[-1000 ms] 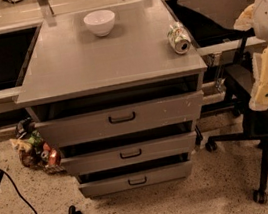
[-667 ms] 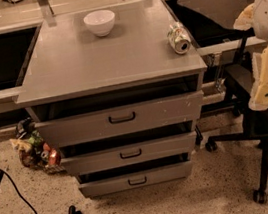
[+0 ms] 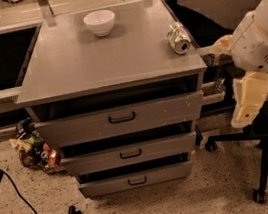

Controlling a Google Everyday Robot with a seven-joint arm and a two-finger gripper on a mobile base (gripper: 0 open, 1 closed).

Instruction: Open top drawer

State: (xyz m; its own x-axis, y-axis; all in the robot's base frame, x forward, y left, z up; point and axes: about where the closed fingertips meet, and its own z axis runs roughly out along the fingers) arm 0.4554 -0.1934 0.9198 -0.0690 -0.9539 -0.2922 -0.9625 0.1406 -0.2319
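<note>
The top drawer (image 3: 76, 128) is the widest of three grey drawers in a grey cabinet at the middle of the camera view. Its flat front carries a black loop handle (image 3: 122, 117) and faint white scuffs at the right end. A dark gap shows between its front and the cabinet top (image 3: 67, 69). My gripper (image 3: 244, 101) hangs at the right of the cabinet, level with the top drawer and apart from it, well right of the handle. It holds nothing that I can see.
A white bowl (image 3: 100, 22) and a tipped can (image 3: 178, 37) lie on the cabinet top. Two narrower drawers (image 3: 92, 161) sit below. A chair base with wheels (image 3: 259, 195) stands at the right, clutter (image 3: 34, 147) at the left, a black cable (image 3: 23, 207) on the floor.
</note>
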